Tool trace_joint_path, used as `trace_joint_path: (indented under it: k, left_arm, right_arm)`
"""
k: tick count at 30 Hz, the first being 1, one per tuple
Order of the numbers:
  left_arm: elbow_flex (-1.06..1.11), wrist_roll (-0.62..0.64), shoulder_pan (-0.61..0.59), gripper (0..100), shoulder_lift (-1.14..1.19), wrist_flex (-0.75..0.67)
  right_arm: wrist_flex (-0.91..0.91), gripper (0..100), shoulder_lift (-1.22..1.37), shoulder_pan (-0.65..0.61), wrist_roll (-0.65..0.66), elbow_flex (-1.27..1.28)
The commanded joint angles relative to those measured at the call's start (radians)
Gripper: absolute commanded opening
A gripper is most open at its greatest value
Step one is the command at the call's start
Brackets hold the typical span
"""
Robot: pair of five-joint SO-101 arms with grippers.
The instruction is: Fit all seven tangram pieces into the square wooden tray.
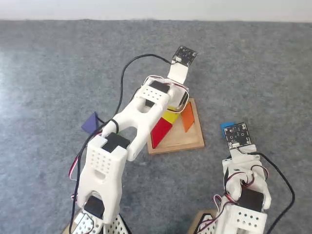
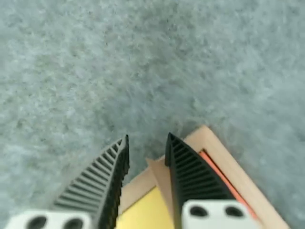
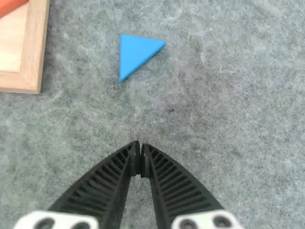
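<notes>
The square wooden tray (image 1: 181, 140) lies mid-table and holds a red triangle (image 1: 161, 131), a yellow piece (image 1: 170, 116) and an orange piece (image 1: 188, 118). My left gripper (image 2: 147, 141) hangs open over the tray's far corner (image 2: 206, 134), just above the yellow piece (image 2: 143, 213) and beside the orange one (image 2: 215, 166), with a thin tan piece between its fingers. My right gripper (image 3: 141, 147) is shut and holds nothing, a short way from a blue triangle (image 3: 136, 52) on the carpet. That blue triangle (image 1: 226, 127) lies to the right of the tray. A dark purple triangle (image 1: 90, 123) rests on the carpet left of the tray.
Grey carpet covers the table all around. The left arm's white links (image 1: 141, 117) stretch over the tray's left side and hide part of it. The tray's corner (image 3: 29, 57) lies near the blue triangle in the right wrist view.
</notes>
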Motion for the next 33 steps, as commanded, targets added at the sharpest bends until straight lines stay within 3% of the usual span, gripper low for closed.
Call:
trace_joint_path:
  k: [1, 5, 11, 23, 33]
  left_arm:
    - [-0.104, -0.012, 0.011, 13, -0.014, 0.138]
    - [-0.134, -0.014, 0.018, 12, -0.014, 0.229]
    - [-0.179, -0.014, 0.032, 1, -0.015, 0.328]
    - [-0.269, -0.012, 0.051, 1, -0.015, 0.535]
    - [-0.272, -0.012, 0.048, 1, -0.074, 0.568]
  right_arm:
    - [0.004, 0.9, -0.007, -0.01, 0.014, 0.018]
    - [0.004, 0.9, -0.007, -0.008, 0.014, 0.018]
    - [0.004, 0.9, -0.007, -0.008, 0.014, 0.018]
    - [0.002, 0.9, -0.007, -0.008, 0.014, 0.018]
    - [0.001, 0.9, -0.007, -0.008, 0.014, 0.018]
